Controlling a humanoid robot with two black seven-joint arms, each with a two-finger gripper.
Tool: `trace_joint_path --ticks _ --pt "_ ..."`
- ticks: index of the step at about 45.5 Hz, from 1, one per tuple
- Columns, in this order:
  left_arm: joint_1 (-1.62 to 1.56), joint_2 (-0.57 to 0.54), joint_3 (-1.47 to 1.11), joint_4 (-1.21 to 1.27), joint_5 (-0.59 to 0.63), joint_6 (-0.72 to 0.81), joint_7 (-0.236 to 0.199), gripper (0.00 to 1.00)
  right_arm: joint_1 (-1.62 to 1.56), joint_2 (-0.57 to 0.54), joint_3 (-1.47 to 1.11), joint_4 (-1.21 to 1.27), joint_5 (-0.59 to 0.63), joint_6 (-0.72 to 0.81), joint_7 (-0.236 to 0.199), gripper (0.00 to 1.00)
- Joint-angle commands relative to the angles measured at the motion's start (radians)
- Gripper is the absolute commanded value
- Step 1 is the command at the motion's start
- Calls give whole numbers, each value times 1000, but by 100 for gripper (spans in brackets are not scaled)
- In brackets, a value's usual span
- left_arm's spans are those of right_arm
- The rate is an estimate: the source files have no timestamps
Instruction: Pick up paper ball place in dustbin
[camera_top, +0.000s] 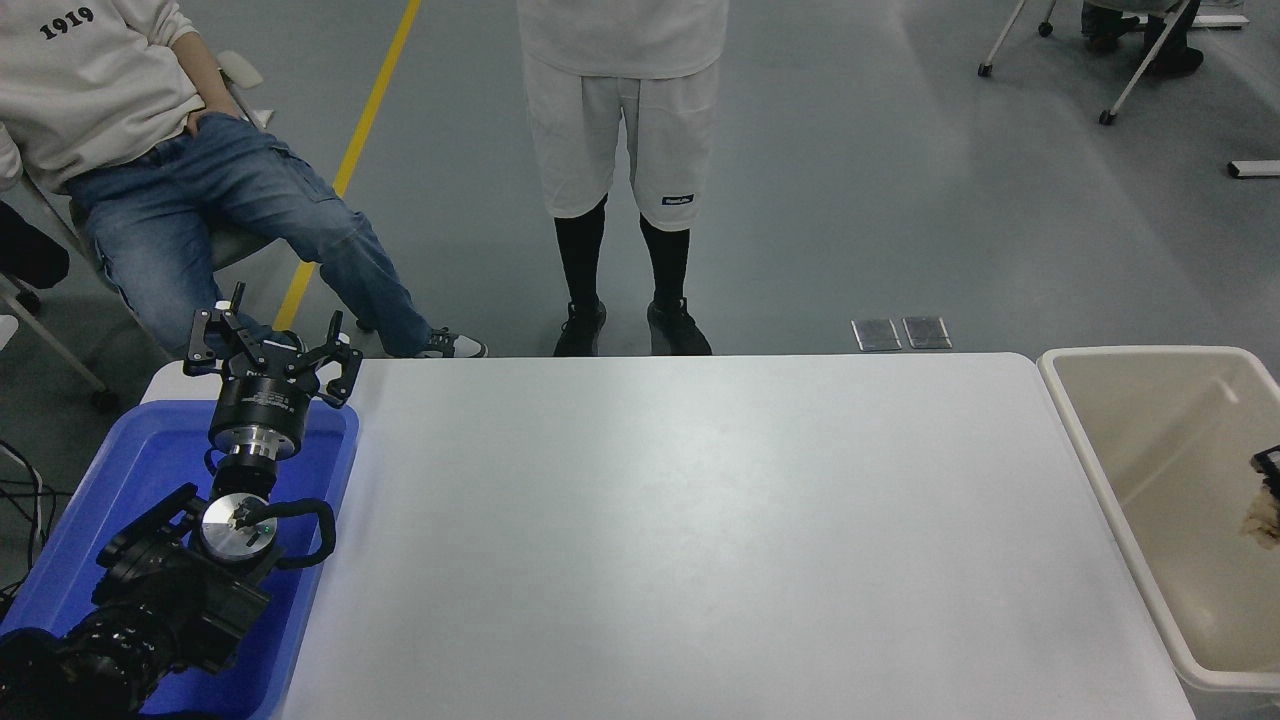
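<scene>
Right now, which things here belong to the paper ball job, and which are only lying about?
Job: paper ball and right gripper, both at the picture's right edge over the dustbin.

Not job: blue tray, parked left gripper over it, white table.

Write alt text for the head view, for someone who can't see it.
At the right edge, a tan crumpled paper ball and a bit of the black right gripper show over a beige plastic dustbin. The left gripper sits open over a blue tray on the left end of the white table.
</scene>
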Motion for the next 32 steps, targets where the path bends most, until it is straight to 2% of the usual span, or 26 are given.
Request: trace_joint_path --ticks 1,18,24,27,32 --pt "0 0 1 0 0 0 1 99 -7 55 1 -51 23 -22 0 0" --pt "0 0 -1 0 0 0 0 99 -15 57 -5 -52 23 -60 2 0" --pt "0 0 -1 1 0 0 0 99 -19 63 -7 -51 23 -138 2 28" --pt "0 0 1 0 0 0 0 99 -19 67 -7 -51 23 -169 2 45" --pt "0 0 -1 0 0 0 0 99 -22 74 -7 -51 23 -204 2 60"
